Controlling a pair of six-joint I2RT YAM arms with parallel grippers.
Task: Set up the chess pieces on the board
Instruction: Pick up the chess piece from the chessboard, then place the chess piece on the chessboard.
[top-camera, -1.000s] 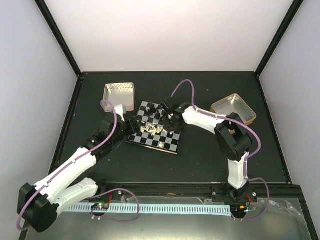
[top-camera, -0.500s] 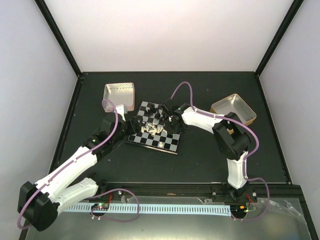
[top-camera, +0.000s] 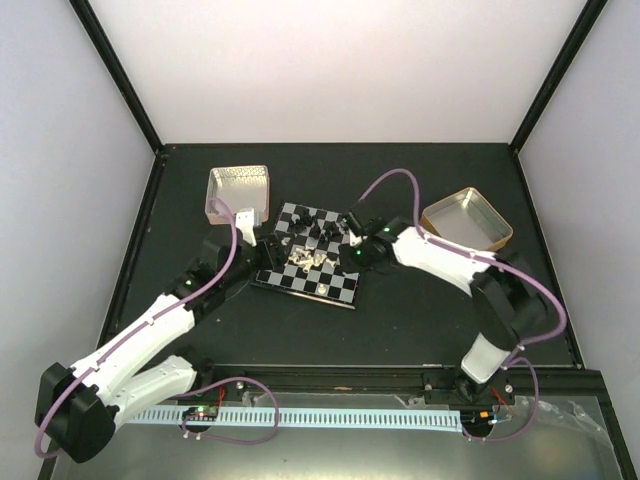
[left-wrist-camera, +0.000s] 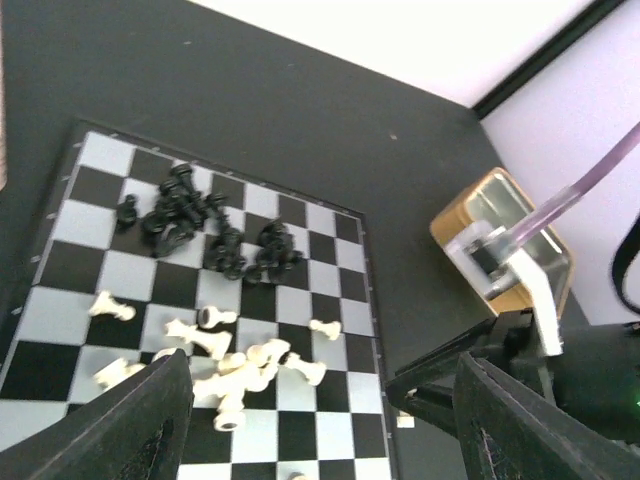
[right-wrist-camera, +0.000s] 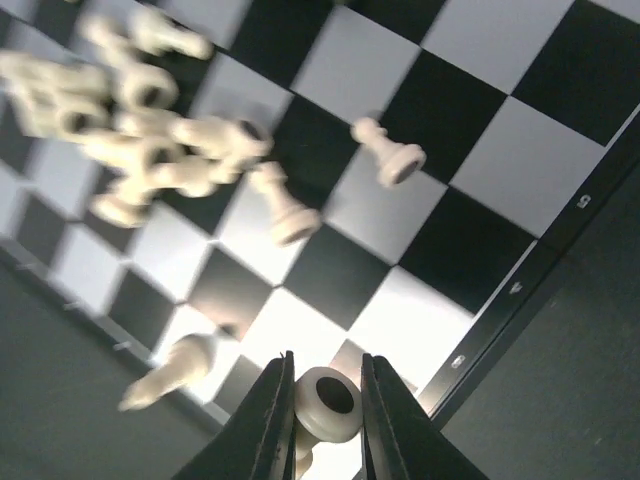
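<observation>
1. The dark table (top-camera: 400, 310) bears everything, with pale walls around it.
2. The left arm (top-camera: 150, 330) reaches from the near left corner up to the board's left edge. The left gripper (left-wrist-camera: 320, 400) hangs over the board's left side. Its jaws are spread wide, with nothing between them.
3. The right arm (top-camera: 450, 265) bends in from the right, and its wrist is above the board's right edge. The right gripper (right-wrist-camera: 328, 400) points down just inside that edge, its jaws drawn in on a single piece.
4. The board (top-camera: 340, 288) lies flat in the middle of the table, turned slightly askew to the table's edges.
5. The pink tin (top-camera: 212, 205) sits open near the board's far left corner, not touching it. The gold tin (top-camera: 500, 238) sits open well to the right, apart from the board.
6. The black pieces (left-wrist-camera: 190, 215) are bunched in a loose heap on the board's far half, several leaning on one another.
7. The cream-white pieces (left-wrist-camera: 245, 365) are scattered and piled around the board's middle. Most lie on their sides, and a few strays lie apart from the pile.
8. One cream-white piece (right-wrist-camera: 328, 405) is pinched between the right gripper's jaws, with its round base facing the wrist camera. It is over a light square beside the board's dark rim. Whether it touches the square, I cannot tell.
</observation>
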